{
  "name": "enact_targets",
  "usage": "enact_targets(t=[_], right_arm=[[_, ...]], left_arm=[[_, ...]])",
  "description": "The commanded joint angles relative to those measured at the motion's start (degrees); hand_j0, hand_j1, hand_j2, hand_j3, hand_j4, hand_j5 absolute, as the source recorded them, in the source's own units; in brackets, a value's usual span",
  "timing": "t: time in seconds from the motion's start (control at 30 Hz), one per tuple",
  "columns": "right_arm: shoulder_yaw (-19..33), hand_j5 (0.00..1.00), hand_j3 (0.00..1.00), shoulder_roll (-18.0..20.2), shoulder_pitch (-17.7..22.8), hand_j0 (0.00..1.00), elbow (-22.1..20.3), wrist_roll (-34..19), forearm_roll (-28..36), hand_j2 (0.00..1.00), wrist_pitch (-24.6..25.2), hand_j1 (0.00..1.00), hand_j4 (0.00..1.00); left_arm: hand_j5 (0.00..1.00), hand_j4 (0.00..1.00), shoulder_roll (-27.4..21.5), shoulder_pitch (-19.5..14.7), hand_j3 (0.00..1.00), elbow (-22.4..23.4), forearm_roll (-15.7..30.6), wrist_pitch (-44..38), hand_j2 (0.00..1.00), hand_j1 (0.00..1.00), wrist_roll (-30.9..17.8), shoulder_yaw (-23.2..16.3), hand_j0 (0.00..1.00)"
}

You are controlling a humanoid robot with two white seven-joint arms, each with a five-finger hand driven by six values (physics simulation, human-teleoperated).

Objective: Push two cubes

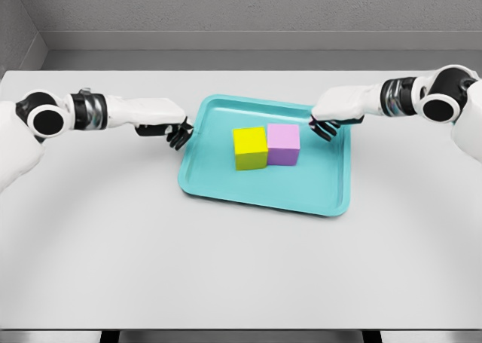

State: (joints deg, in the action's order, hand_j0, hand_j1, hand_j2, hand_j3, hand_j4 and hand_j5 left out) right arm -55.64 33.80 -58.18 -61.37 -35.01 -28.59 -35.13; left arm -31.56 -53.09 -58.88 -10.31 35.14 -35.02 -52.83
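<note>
1. We see the two cubes side by side near the middle of a teal tray (pixel 335 185) on the white bench (pixel 241 267): the yellow cube (pixel 251 148) on the left, the pink cube (pixel 284 144) on the right. Their inner faces touch or nearly touch; we cannot tell which.

2. Our left hand (pixel 177 134) sits at the tray's left rim, fingers curled down and holding nothing. It is apart from the yellow cube, with bare tray floor between them.

3. Our right hand (pixel 327 126) hangs over the tray's right rim, just beside the pink cube but apart from it. Its fingers are also curled and empty.

4. Judging from this layout, the cubes already sit together, so any further push would only press them against each other.

5. What could go wrong:
   - Uneven pressure from the two sides could slide the pair sideways or twist one cube out of line.
   - A push landing high on a cube, rather than low on its face, could tip it over.
   - The left hand is close to the rim; catching it could shift the whole tray and carry both cubes along.
   - Squeezing hard from both sides could make one cube pop upward out of the pair.
</note>
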Motion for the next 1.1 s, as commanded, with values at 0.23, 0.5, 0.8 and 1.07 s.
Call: enact_targets(t=[0.23,0.5,0.8,1.07], right_arm=[[-3.34,0.16,0.16,-2.86,0.0,0.16,2.31,0.01,-1.38,0.16,0.13,0.16,0.16],[-3.95,0.16,0.16,-4.01,-0.88,0.16,2.39,0.01,-2.08,0.16,0.15,0.16,0.16],[-3.51,0.16,0.16,-4.53,-1.41,0.16,2.48,0.01,-1.91,0.16,0.24,0.16,0.16],[15.38,0.48,0.48,7.59,-1.05,0.48,3.01,0.01,-1.03,0.48,0.13,0.48,0.48]], left_arm=[[0.12,0.12,-0.35,0.09,0.12,0.0,0.73,-0.14,0.12,0.12,0.02,0.1,0.12],[0.12,0.12,-0.26,0.09,0.12,0.26,0.73,-0.14,0.12,0.12,0.02,0.1,0.12],[0.12,0.12,-0.26,0.09,0.12,0.35,0.64,-0.14,0.12,0.12,0.02,0.1,0.12],[1.0,1.0,-2.72,0.0,1.0,3.51,4.16,-0.14,1.0,1.0,0.02,8.8,1.0]])
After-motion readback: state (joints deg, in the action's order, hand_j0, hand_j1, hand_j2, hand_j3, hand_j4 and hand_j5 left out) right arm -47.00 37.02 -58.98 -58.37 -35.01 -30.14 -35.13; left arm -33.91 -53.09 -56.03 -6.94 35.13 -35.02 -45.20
